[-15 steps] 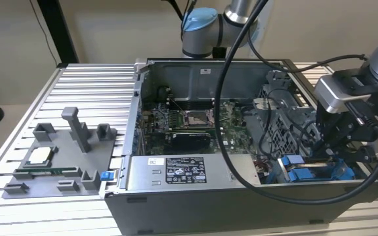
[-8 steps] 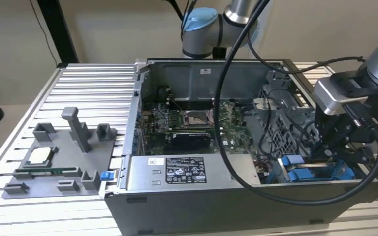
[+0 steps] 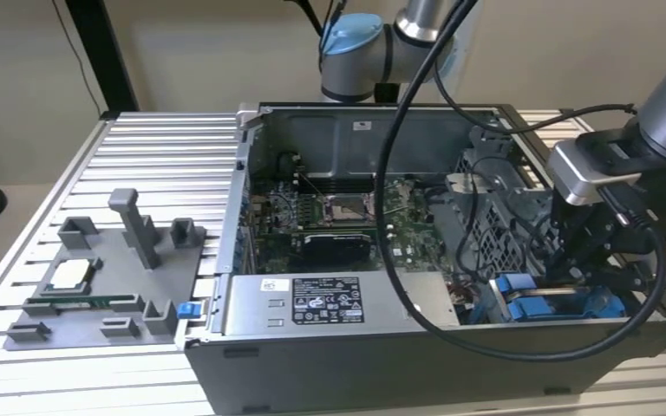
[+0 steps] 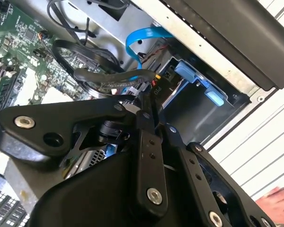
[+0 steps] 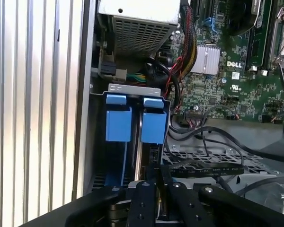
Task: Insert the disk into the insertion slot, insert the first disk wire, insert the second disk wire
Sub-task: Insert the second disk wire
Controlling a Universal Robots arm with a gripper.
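The disk's blue carrier (image 5: pixel 154 125) stands in the insertion slot (image 5: pixel 132 89) beside a second blue carrier (image 5: pixel 118 123); the drive's body is mostly hidden. In the exterior view my gripper (image 3: pixel 571 264) reaches down into the slot (image 3: pixel 553 299) at the case's front right corner. In both wrist views the gripper (image 4: pixel 149 111) (image 5: pixel 157 182) is shut on a black connector of a black sleeved disk wire (image 4: pixel 109 75) (image 5: pixel 213 168), held right at the drive's edge. A blue flat wire (image 4: pixel 142 38) curves into the bay behind it.
The grey labelled power-supply box (image 3: pixel 327 299) lies next to the bay, with the motherboard (image 3: pixel 333 217) beyond it. Loose black cables (image 3: pixel 489 173) cross the case. A grey fixture (image 3: pixel 101 277) stands on the ribbed table. A hand (image 4: pixel 277 198) rests outside the case.
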